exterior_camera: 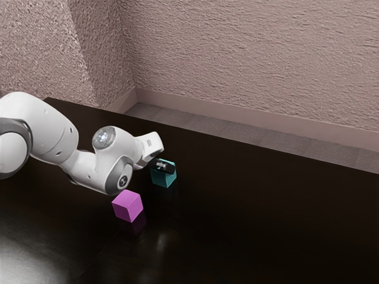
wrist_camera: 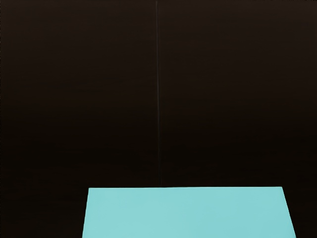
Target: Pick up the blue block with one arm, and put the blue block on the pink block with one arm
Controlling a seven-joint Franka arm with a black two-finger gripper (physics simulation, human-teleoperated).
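Finding the small teal-blue cube block (exterior_camera: 164,177) on the dark glossy tabletop (exterior_camera: 266,207), directly under the black two-finger gripper (exterior_camera: 163,167) and close beneath the hand in the wrist view. Cannot tell whether open or clamped on it. Near it, toward the exterior view's lower left, a magenta-pink cube block (exterior_camera: 127,205), not touching.

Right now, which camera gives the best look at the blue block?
The exterior view. There the blue block shows as a cube, standing on the dark table with the claw at its top and the pink block nearby. The wrist view catches one face of it, cut off at the edge.
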